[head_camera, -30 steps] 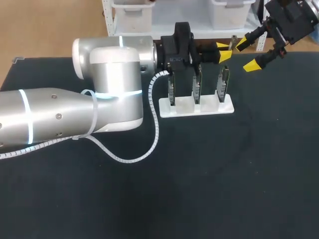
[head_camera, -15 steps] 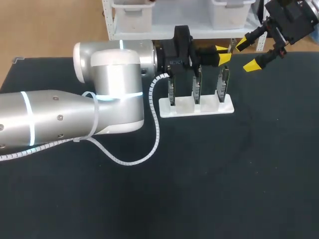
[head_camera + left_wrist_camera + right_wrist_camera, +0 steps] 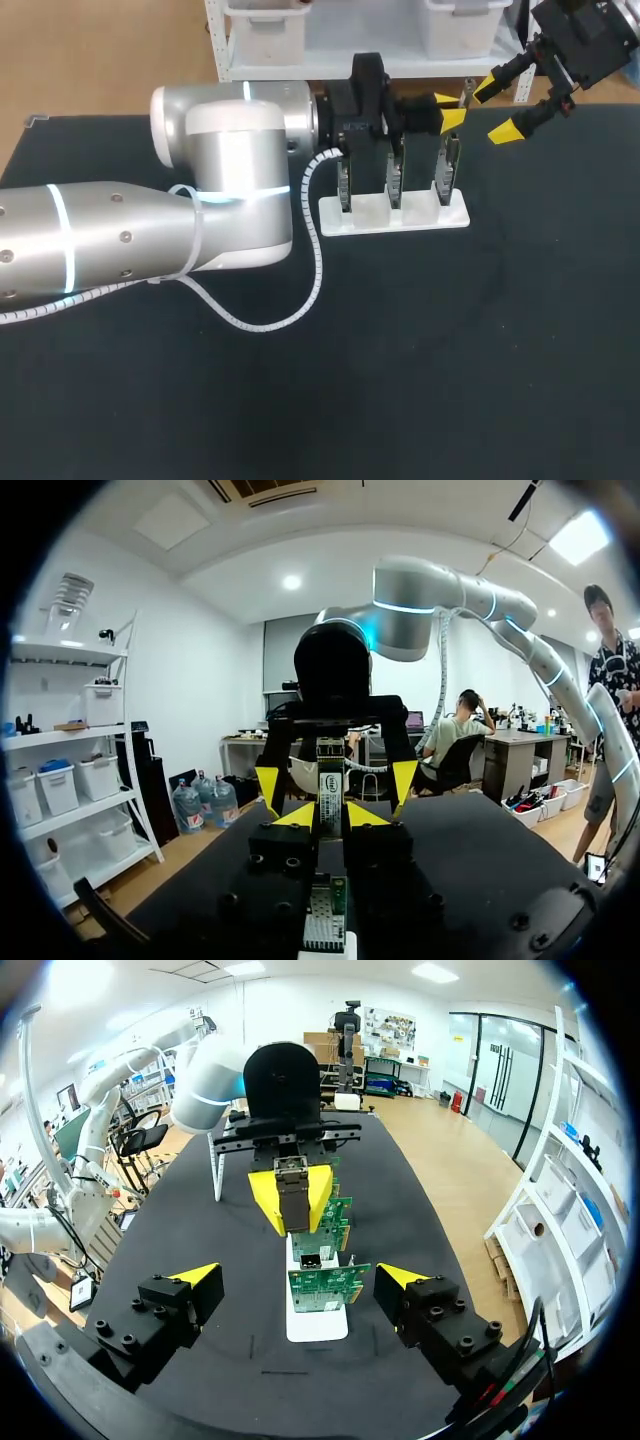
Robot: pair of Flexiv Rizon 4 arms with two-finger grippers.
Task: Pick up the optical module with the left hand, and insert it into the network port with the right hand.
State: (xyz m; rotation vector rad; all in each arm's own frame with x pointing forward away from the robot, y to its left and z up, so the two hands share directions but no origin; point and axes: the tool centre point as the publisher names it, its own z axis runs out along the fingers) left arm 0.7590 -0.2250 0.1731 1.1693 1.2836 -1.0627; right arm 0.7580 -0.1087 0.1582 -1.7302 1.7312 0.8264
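The optical module [image 3: 329, 780], a slim metal bar, stands between the yellow tips of my left gripper [image 3: 328, 815], which is shut on it. In the head view this left gripper [image 3: 448, 107] hovers above the right end of a white stand [image 3: 395, 213] holding three upright green circuit boards [image 3: 449, 165]. My right gripper [image 3: 493, 110] hangs open just right of it, facing it. From the right wrist, the module [image 3: 293, 1192] points toward my open right gripper [image 3: 298, 1278], above the nearest board [image 3: 328, 1286] and its metal port cage [image 3: 310, 1258].
The stand sits near the far edge of the black table [image 3: 450, 350]. My bulky left arm [image 3: 220, 190], with its coiled white cable [image 3: 300, 290], lies across the table's left half. The near and right parts are bare black surface.
The left arm's elbow has crept slightly to the right. Both grippers stay almost where they were, the left still holding the module.
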